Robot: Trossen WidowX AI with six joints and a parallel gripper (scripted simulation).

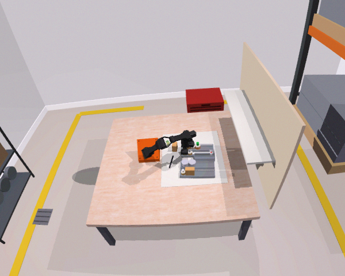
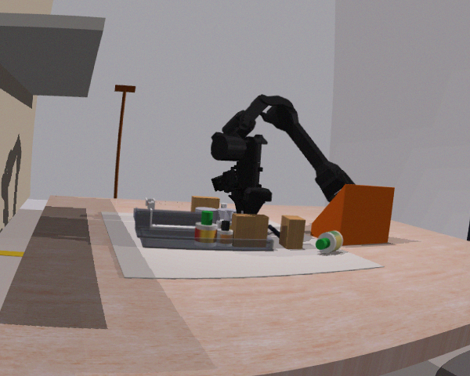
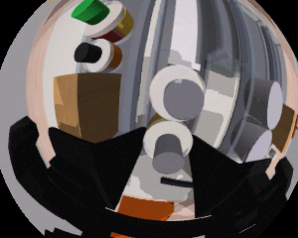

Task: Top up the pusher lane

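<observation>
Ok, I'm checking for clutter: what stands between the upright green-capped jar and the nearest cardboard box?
A small black-capped jar, plain in the exterior and wrist views.

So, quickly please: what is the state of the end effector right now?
End effector: closed on a white jar with a grey lid, held at the front of the pusher lane.

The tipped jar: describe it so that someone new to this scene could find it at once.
On the table, find the orange base that the arm rises from. Just in front of its lower left corner is a small jar with a green lid. It alone lies on its side, while the other green-lidded jar stands upright at the grey tray.
</observation>
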